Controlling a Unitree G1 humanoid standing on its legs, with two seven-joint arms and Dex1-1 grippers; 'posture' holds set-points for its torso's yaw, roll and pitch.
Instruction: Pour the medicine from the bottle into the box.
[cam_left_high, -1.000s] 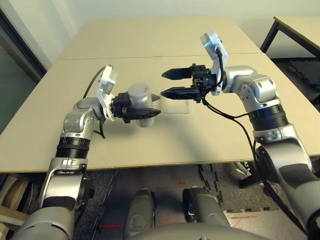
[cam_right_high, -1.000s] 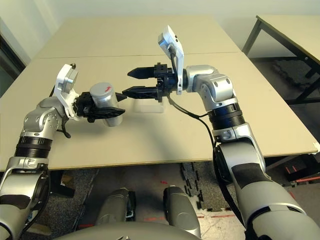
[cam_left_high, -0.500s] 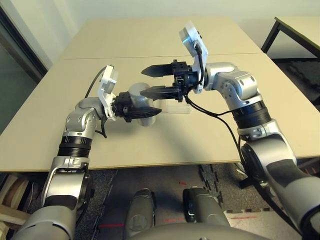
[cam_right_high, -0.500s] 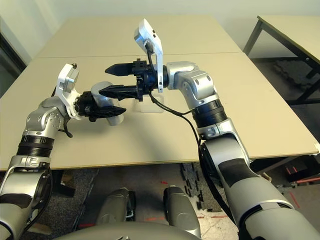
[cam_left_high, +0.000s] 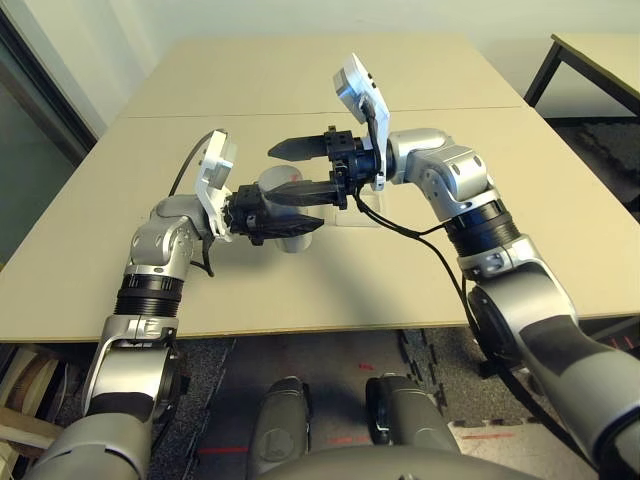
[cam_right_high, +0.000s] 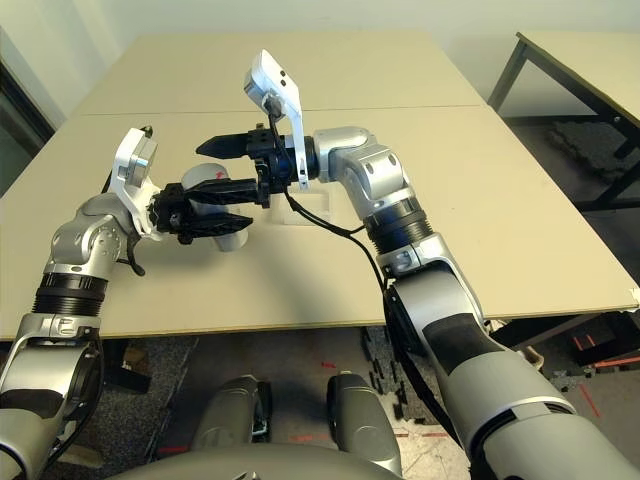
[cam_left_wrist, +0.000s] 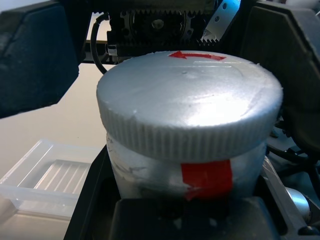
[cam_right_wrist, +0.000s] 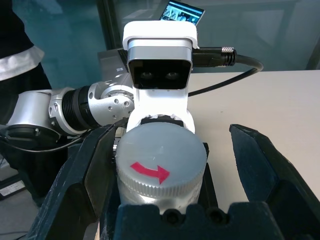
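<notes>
The bottle (cam_left_wrist: 190, 105), white-grey with a red stripe and a grey screw cap marked with a red arrow (cam_right_wrist: 150, 171), is held above the table. My left gripper (cam_left_high: 292, 220) is shut on its body. From the right, my right gripper (cam_left_high: 271, 175) stands open, one finger on either side of the cap (cam_right_wrist: 161, 156), with gaps showing between fingers (cam_right_wrist: 86, 185) and cap. The clear plastic box (cam_left_high: 357, 216) lies on the table just behind the right gripper and is partly hidden by it; it lies to the right of the bottle.
The beige table (cam_left_high: 300, 290) has a seam running across it behind the arms (cam_left_high: 200, 116). A second table with black legs (cam_left_high: 600, 50) stands at the far right. The front table edge (cam_left_high: 300, 333) is near my body.
My right gripper has swung left from beside the box to the bottle, and its open fingers now straddle the cap. The left gripper and bottle have stayed put.
</notes>
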